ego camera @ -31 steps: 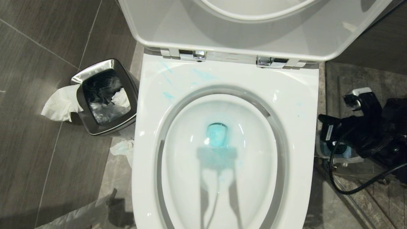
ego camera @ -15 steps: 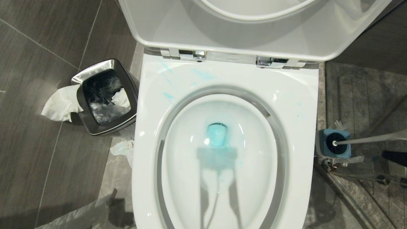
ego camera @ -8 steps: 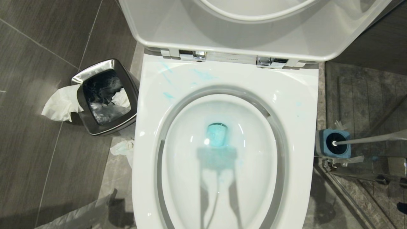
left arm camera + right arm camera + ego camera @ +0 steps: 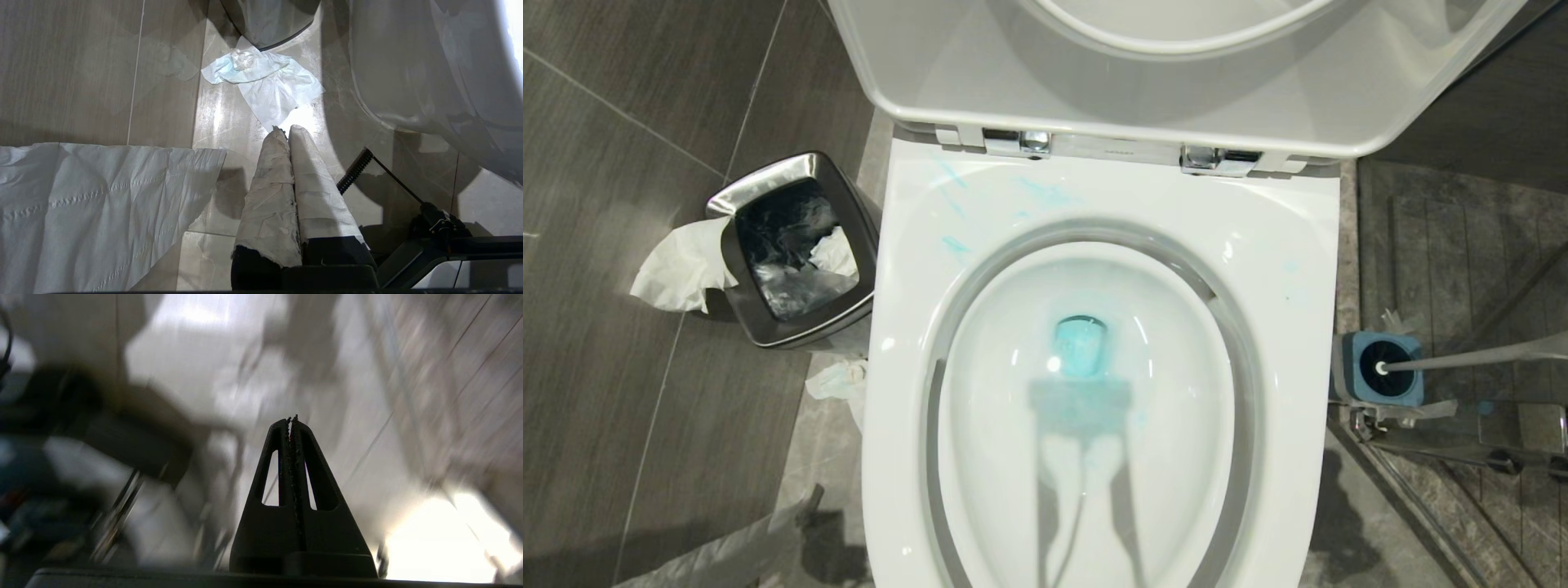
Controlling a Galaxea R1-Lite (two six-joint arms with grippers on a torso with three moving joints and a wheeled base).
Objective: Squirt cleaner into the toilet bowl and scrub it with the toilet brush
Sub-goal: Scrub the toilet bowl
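The right arm, which two seconds earlier had hung over the brush holder (image 4: pixel 1380 369), had left the head view. The right gripper (image 4: pixel 291 418) was pressed shut on nothing; the paper-wrapped left gripper (image 4: pixel 287 130) was shut too, low over the floor. The toilet brush (image 4: pixel 1462 359) stood in its holder right of the toilet bowl (image 4: pixel 1282 245), where cleaner (image 4: pixel 1081 347) tinted the water.

The bowl (image 4: pixel 1282 269) is showing glossy white, with turquoise cleaner (image 4: pixel 1081 347) tinting its water and streaking pale teal at 11 o'clock. At 3 o'clock the brush (image 4: pixel 1462 360) is showing a silver-grey handle in a blue-grey holder (image 4: pixel 1347 371). At 9 o'clock a steel bin (image 4: pixel 768 184) is gleaming on dark grey tiles (image 4: pixel 605 408).
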